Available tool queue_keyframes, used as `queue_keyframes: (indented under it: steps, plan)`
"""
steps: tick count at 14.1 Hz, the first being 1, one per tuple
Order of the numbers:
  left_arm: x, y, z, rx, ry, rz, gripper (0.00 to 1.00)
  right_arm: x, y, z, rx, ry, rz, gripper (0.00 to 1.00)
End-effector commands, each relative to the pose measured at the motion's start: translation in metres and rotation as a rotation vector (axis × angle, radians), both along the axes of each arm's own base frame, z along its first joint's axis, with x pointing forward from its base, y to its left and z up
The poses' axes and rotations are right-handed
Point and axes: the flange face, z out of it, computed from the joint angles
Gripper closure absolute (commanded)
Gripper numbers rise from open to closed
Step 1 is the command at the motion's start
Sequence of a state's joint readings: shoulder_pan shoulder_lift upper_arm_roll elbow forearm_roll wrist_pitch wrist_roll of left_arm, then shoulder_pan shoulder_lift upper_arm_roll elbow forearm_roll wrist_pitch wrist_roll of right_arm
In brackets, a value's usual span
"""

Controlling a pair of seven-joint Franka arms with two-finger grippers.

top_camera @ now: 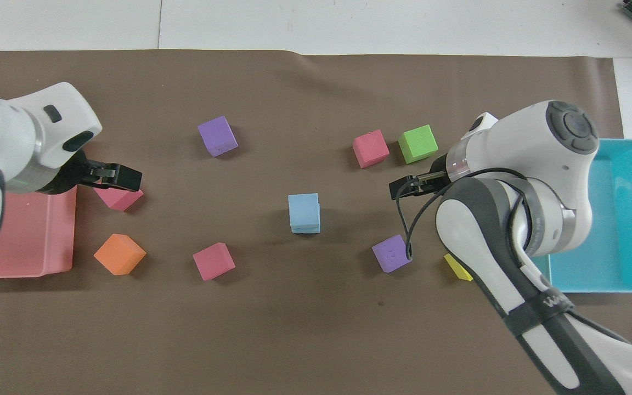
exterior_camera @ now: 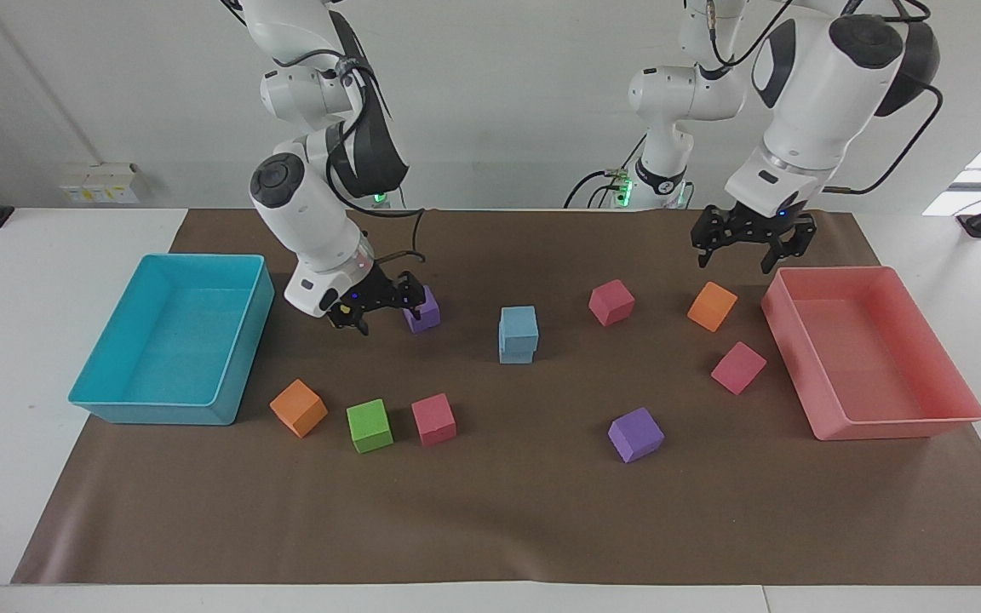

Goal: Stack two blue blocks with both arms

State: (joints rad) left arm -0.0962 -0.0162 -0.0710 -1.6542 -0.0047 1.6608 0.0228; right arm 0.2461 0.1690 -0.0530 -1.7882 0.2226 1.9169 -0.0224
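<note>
The two blue blocks stand stacked, one squarely on the other, in the middle of the brown mat; the stack also shows in the overhead view. No gripper touches it. My left gripper is open and empty, up in the air over the mat by the pink tray; in the overhead view it covers part of a pink cube. My right gripper is open and empty, up in the air near a purple cube, toward the turquoise tray; it also shows in the overhead view.
A turquoise tray stands at the right arm's end, a pink tray at the left arm's end. Loose cubes lie around: pink, orange, pink, purple, pink, green, orange, yellow, purple.
</note>
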Motion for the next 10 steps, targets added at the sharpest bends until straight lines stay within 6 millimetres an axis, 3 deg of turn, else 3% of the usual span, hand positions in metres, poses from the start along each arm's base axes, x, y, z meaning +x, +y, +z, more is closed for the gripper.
queue_keyframes:
  steps: [1, 5, 10]
  plan:
    - [-0.009, 0.022, 0.034, -0.008, 0.013, -0.013, 0.00, 0.000, -0.036, 0.029, -0.059, 0.012, -0.040, 0.00]
    - [-0.014, 0.026, 0.074, -0.017, 0.015, -0.009, 0.00, -0.020, -0.095, 0.081, -0.081, -0.013, -0.110, 0.00]
    - [-0.019, 0.026, 0.080, -0.025, 0.004, 0.006, 0.00, -0.043, -0.141, 0.128, -0.151, -0.067, -0.159, 0.00]
